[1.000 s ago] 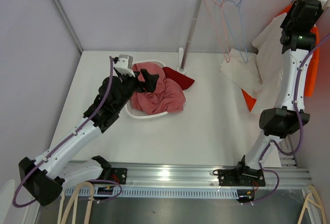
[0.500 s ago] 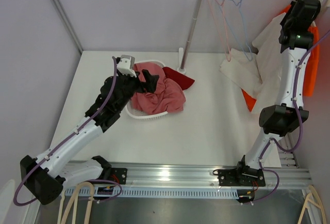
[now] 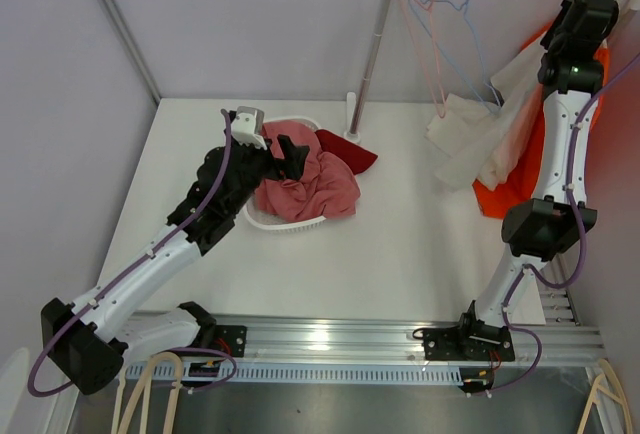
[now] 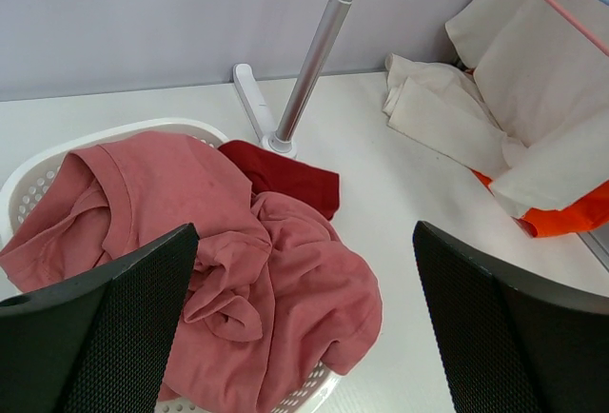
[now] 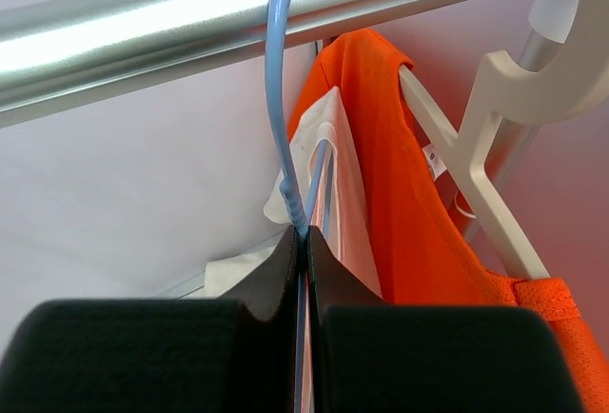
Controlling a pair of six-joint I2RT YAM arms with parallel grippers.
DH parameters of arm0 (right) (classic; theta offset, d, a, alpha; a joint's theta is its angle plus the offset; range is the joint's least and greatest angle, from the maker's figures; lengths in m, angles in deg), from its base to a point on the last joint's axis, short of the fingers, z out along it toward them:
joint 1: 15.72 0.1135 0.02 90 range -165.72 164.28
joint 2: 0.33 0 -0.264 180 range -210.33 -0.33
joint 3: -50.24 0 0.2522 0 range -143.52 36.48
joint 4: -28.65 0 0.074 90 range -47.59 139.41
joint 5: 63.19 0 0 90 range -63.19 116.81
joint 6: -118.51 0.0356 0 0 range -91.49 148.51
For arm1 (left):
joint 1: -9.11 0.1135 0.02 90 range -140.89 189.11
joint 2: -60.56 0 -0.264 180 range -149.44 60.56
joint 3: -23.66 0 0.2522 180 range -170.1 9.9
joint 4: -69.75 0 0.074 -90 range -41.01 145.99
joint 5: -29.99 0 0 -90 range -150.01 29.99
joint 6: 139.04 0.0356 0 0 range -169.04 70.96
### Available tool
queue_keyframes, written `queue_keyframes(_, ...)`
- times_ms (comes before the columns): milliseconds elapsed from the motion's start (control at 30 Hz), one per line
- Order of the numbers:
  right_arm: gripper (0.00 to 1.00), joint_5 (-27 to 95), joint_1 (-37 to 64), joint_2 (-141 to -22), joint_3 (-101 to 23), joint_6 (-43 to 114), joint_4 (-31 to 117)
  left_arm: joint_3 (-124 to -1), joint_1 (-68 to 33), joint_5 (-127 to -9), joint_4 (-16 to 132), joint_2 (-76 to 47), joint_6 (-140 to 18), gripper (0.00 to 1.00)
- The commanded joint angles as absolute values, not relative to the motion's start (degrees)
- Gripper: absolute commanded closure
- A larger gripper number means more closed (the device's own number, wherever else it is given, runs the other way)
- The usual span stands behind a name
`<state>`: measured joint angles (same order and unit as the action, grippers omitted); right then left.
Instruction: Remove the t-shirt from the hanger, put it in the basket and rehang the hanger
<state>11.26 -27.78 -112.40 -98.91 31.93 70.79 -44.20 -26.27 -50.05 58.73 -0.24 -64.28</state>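
The cream t-shirt (image 3: 462,141) was still on the blue hanger (image 5: 275,89), its neck opening sitting around the wire just below the hook. From there the cloth fell in loose, creased folds, and its lower part lay bunched on the table (image 3: 400,244) at the far right. The thin hanger's hook curved over the metal rail (image 5: 190,23).

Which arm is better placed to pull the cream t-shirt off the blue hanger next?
Right. The right gripper is shut on the blue hanger just under the rail, with the cream t-shirt hanging from it. The left gripper is open over the basket, far from the rail.
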Motion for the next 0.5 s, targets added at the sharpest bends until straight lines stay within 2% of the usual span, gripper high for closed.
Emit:
queue_keyframes(0, 1.0, 13.01, -26.54, -112.48, -101.95, 31.16, 67.46, -43.97, -26.75, -49.81, 61.7, -0.44, -63.01, 0.0)
queue_keyframes(467, 1.0, 12.75, -20.03, -106.6, -101.34, 23.24, 65.17, -43.98, -27.36, -49.82, 62.14, 0.0, -63.1, 0.01)
